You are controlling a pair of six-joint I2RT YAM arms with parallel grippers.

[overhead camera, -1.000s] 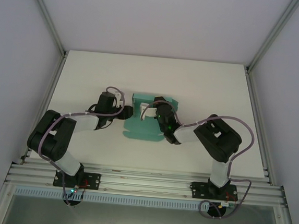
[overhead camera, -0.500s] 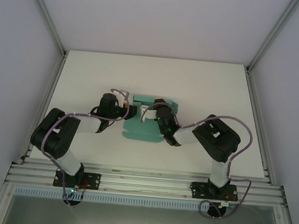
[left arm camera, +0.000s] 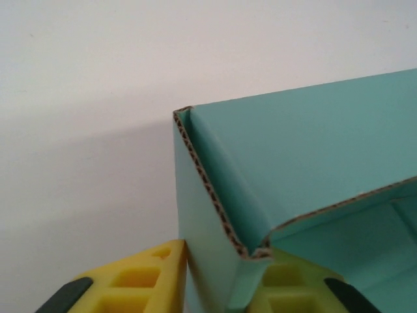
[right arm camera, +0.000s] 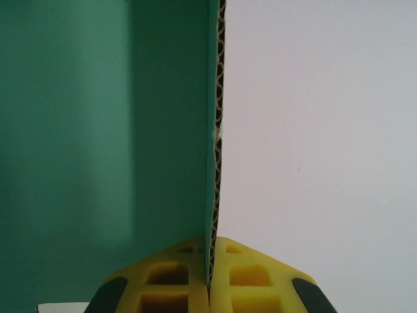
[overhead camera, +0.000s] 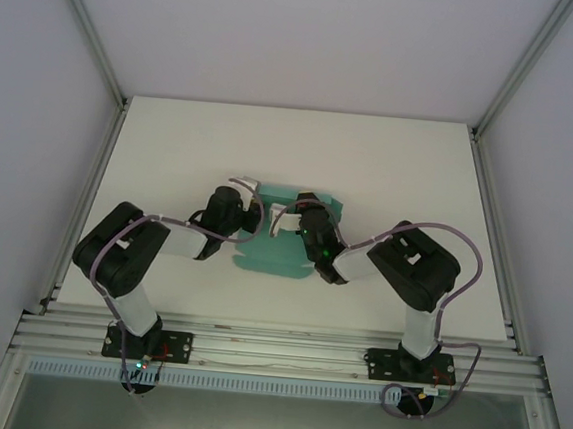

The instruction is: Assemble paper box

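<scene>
**Both arms at raised edges**

Nearest, the right pincer is pressed together on the corrugated edge of an upright flap of the teal paper box, which lies mid-table between the arms. The left pincer straddles a raised corner wall; whether it grips cannot be told. Beyond, open white table reaches the far edge.

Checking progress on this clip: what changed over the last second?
The left tool swung right and reached the paper box, now straddling its left wall; whether it grips firmly is unclear. The right tool stayed clamped on the box's edge, and the box barely shifted.
</scene>
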